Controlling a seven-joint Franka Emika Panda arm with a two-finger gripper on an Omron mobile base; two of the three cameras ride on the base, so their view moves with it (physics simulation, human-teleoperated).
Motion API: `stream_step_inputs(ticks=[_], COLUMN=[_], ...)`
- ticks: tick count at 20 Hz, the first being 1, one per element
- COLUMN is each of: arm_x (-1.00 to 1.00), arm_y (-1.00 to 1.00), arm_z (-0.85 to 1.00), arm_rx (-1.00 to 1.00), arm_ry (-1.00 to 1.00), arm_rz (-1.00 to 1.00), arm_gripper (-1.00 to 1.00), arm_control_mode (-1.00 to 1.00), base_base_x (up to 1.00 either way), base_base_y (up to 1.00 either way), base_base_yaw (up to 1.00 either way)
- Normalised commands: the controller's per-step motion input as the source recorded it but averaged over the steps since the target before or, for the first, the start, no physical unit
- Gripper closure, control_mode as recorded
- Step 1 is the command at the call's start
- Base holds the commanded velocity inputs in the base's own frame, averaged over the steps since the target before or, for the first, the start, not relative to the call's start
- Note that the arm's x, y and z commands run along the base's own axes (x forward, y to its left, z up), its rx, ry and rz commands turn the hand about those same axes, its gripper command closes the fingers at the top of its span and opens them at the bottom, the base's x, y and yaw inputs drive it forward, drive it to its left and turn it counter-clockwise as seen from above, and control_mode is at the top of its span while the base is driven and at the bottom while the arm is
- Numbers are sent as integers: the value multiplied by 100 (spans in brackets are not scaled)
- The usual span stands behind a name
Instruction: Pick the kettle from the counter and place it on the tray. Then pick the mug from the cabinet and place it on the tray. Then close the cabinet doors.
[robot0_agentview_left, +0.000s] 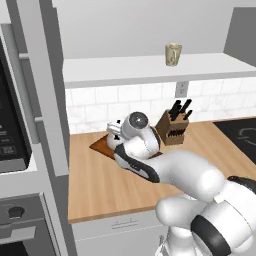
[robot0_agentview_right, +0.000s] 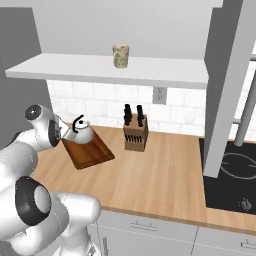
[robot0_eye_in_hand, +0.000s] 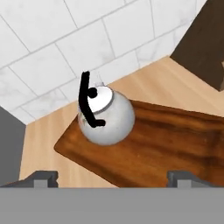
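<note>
Kettle (robot0_eye_in_hand: 106, 114) sits on the tray (robot0_eye_in_hand: 175, 140); my pincer (robot0_eye_in_hand: 113, 178) gapes wide, empty. Next, I reach up for the mug (robot0_agentview_left: 173, 54) on the shelf.

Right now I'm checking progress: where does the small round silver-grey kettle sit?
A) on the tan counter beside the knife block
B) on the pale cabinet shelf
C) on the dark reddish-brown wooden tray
C: the kettle rests on the tray, with the gripper open and clear of it.

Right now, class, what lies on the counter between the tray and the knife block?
Nothing: in the right base view, bare counter separates the tray, which carries the kettle, from the knife block.
</note>
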Motion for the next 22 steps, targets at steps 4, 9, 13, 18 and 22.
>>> stream_step_inputs(ticks=[4,9,13,18,22], arm_x=[-49,-50,-52,-40,-33], arm_y=[-63,-64,-64,-55,-40], arm_z=[72,76,83,85,92], arm_rx=[0,-1,-1,0,0], arm_ry=[-1,-7,-14,-22,-30], arm_rz=[0,0,1,2,4], arm_gripper=[-100,-100,-100,-100,-100], arm_control_mode=[-100,-100,-100,-100,-100], base_base_x=[0,0,0,0,0], base_base_y=[0,0,0,0,0], base_base_yaw=[0,0,0,0,0])
